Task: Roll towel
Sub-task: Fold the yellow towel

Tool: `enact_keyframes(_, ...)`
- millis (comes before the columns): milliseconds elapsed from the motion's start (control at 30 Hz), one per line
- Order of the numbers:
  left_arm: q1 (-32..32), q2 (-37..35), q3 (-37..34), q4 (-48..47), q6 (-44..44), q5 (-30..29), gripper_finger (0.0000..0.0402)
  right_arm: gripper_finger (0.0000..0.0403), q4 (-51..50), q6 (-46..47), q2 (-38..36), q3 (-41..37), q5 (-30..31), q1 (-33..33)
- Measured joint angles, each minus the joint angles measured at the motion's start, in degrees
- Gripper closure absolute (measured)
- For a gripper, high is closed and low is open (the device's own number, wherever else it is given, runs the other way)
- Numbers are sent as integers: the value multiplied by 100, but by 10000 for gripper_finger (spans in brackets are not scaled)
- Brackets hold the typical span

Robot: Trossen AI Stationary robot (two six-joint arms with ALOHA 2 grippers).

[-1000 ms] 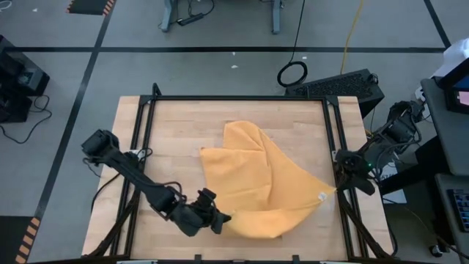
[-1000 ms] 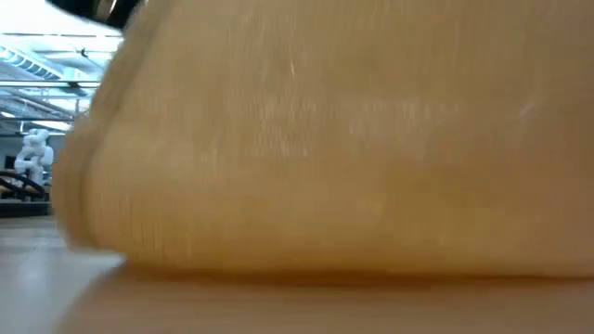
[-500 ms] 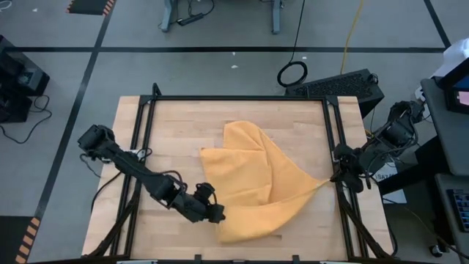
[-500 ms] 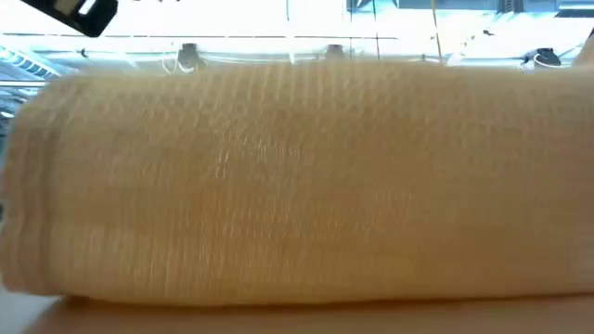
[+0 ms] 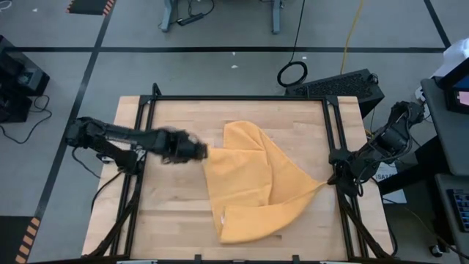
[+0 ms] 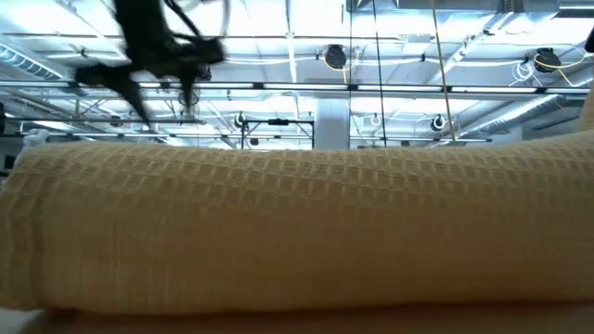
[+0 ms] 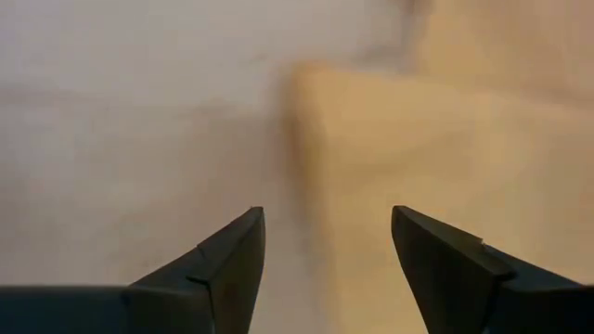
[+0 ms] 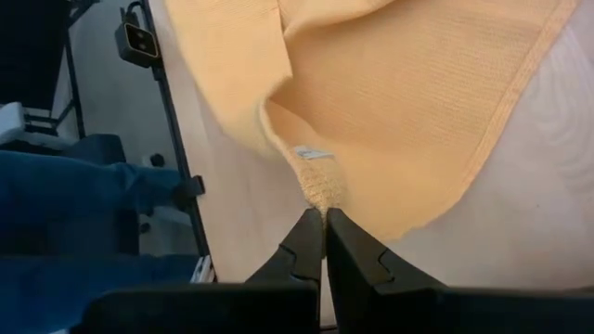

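The mustard-yellow towel (image 5: 253, 183) lies crumpled in the middle of the wooden table, with folds across its far part and its near edge flat on the wood. In the low view the towel (image 6: 297, 232) fills the lower half. My left gripper (image 5: 196, 152) hovers open just left of the towel's left corner (image 7: 311, 88), touching nothing; the table shows between its fingers (image 7: 325, 250). My right gripper (image 5: 335, 178) stands at the table's right rail, shut on the towel's right corner. A small white tag (image 8: 314, 153) sits just beyond its fingertips. My right gripper pinches the towel's right corner (image 8: 320, 199) between its two shut fingers, just short of the white tag. The fingers slant down from the table's right side. The corner is drawn out into a point toward the rail, and the rest of the towel lies on the table.
Black frame rails (image 5: 146, 169) run along the table's left, right and far sides. A black box and a cable loop (image 5: 293, 73) lie beyond the far right corner. A blue-clad leg (image 8: 74, 199) shows beside the table's near edge. Bare wood (image 5: 176, 213) lies left of the towel.
My left gripper has let go of the towel's near left part, opened, and swung quickly toward the table's far edge to the towel's left corner. The released near edge has dropped flat on the table. The right corner is now drawn out to a point.
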Motion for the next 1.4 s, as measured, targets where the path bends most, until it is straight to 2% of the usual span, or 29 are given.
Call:
enact_keyframes(133,1011,69,-510,1337,813,436,162,403,-3,71,0,0,-14,0)
enact_keyframes(233,1553,204,-803,1605,1137,868,162,403,-4,183,2,0,-17,0)
enact_keyframes(467,2025,273,-1526,2589,1719,1702,174,403,-2,229,2,0,-26,0)
enact_keyframes(600,2023,304,-1890,3068,1685,1703,219,403,-4,229,2,0,-20,0)
enact_keyframes(767,2023,529,-2093,3376,1831,1694,304,403,-18,225,0,0,9,0)
enact_keyframes(867,2023,643,-2219,3782,2084,1532,370,403,-54,225,4,0,11,0)
enact_keyframes(933,2037,650,-2213,4033,2285,1357,391,403,-57,225,7,0,11,0)
enact_keyframes(1067,2216,443,-2088,3943,2694,1116,397,403,-61,411,10,0,17,0)
enact_keyframes(1200,2334,-209,-1757,3832,3339,237,398,403,-61,744,22,0,18,1)
enact_keyframes(1400,2222,-1385,-1020,2017,3799,-1158,400,403,-53,1247,38,0,-312,13)
